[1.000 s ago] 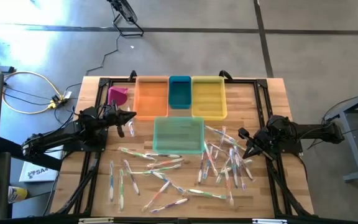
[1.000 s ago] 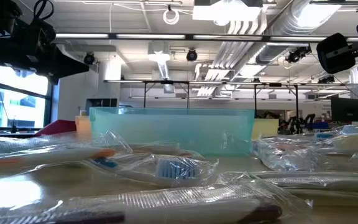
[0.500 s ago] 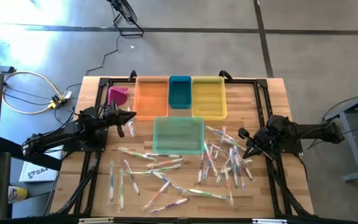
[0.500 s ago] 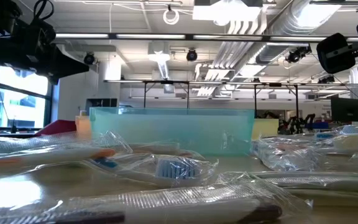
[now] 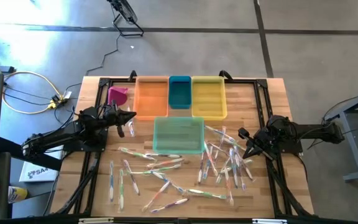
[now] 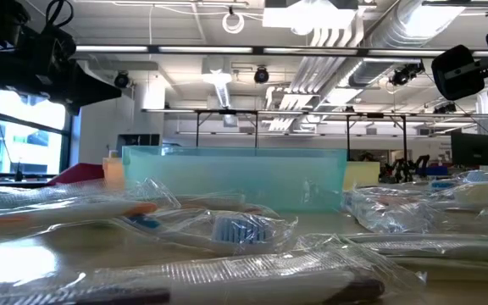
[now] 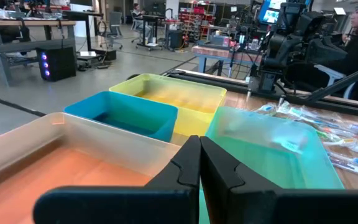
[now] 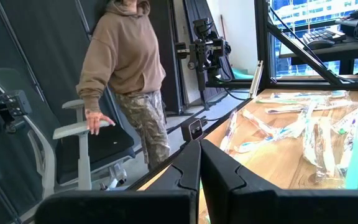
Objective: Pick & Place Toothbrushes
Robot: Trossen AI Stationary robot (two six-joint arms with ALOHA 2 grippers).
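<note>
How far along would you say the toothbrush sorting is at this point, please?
Nothing looks done: the orange bin, blue bin, yellow bin and green bin show no brushes inside. Nothing is in hand: left tool and right tool are shut and empty. All the toothbrushes remain scattered on the table.

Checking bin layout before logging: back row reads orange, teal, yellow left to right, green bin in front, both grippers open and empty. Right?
Layout is right, but both grippers are shut: the left gripper in the left wrist view and the right gripper in the right wrist view each show fingers pressed together, holding nothing.
</note>
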